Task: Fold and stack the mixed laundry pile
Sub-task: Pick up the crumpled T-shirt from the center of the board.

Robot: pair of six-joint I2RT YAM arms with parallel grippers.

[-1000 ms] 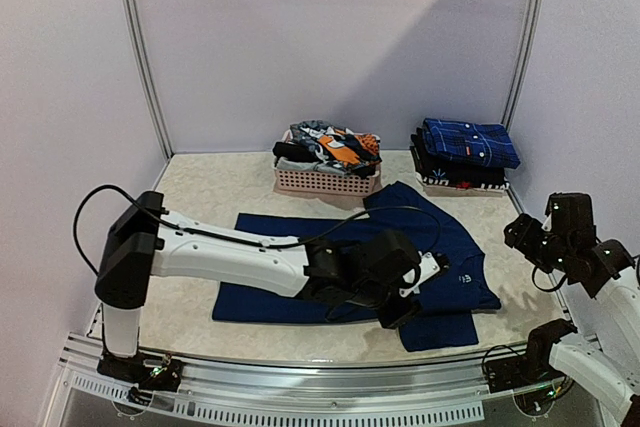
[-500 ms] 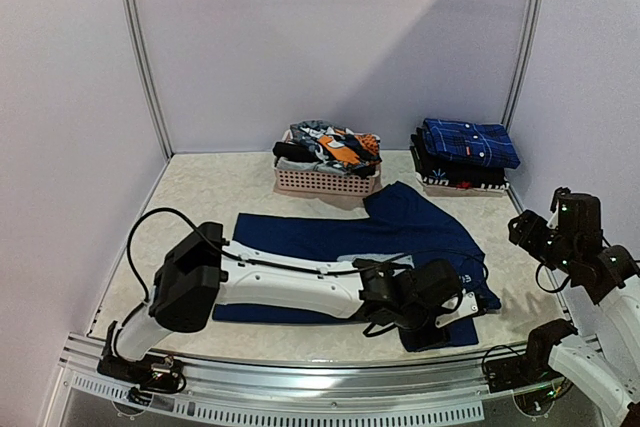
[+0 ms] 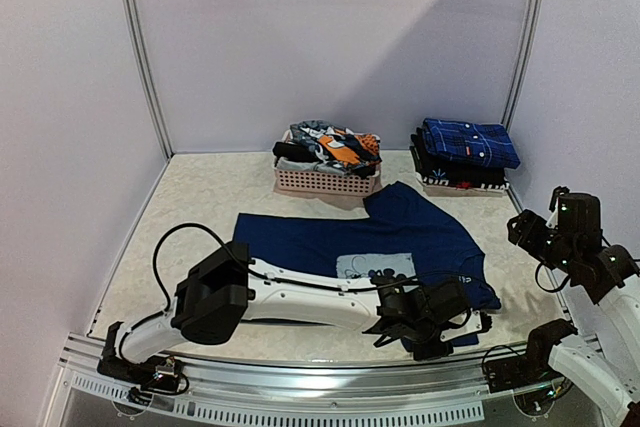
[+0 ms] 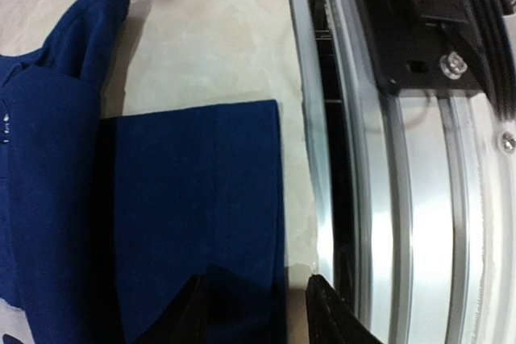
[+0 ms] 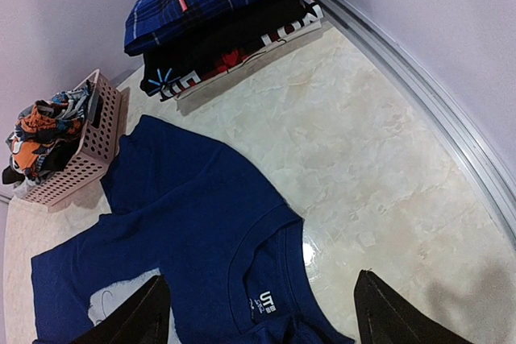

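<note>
Jersey cloth like this shirt (image 3: 400,237) should be light, limp and thin. It will drape wherever it is lifted and hold no shape, and a shallow pinch may drag the whole piece across the smooth worktop (image 4: 210,46). It lies spread flat, print up, reaching away from the left end effector (image 4: 256,316) toward the basket (image 3: 325,182) beyond.

That end effector sits low at the near sleeve (image 4: 193,199). Its fingers are apart with the sleeve's hemmed edge between them, and nothing looks clamped yet. The rail (image 4: 387,199) runs just beside it. The hem looks like the best place to bite, taken deep enough that the cloth cannot slide out.

The right end effector (image 5: 258,324) hangs high off to the side, fingers wide and empty. The collar lies below and just ahead of it, and the folded stack (image 5: 218,14) is farther ahead.
</note>
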